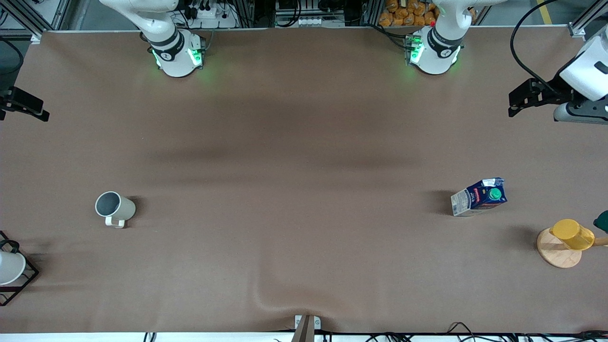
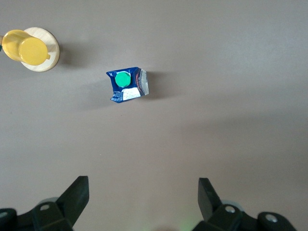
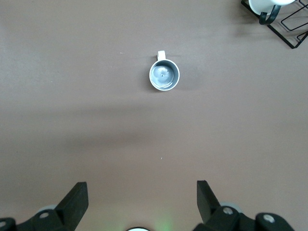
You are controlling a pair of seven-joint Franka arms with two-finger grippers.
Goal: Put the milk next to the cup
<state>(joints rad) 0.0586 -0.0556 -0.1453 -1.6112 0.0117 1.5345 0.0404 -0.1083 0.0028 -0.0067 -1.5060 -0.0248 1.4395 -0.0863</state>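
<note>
The milk [image 1: 479,196], a dark blue carton with its green cap facing up, sits on the brown table toward the left arm's end. It also shows in the left wrist view [image 2: 127,84]. The cup [image 1: 115,209], a beige mug with a grey inside, stands upright toward the right arm's end and shows in the right wrist view [image 3: 164,75]. My left gripper [image 2: 143,185] is open and empty, high over the table's edge [image 1: 517,102], well apart from the milk. My right gripper [image 3: 142,188] is open and empty, high over the other end [image 1: 28,107].
A yellow cup [image 1: 572,233] lies on a round wooden stand [image 1: 555,254] near the milk. A white cup [image 1: 9,268] sits in a black wire rack [image 1: 21,285] near the mug. A dark green object [image 1: 602,221] shows at the edge.
</note>
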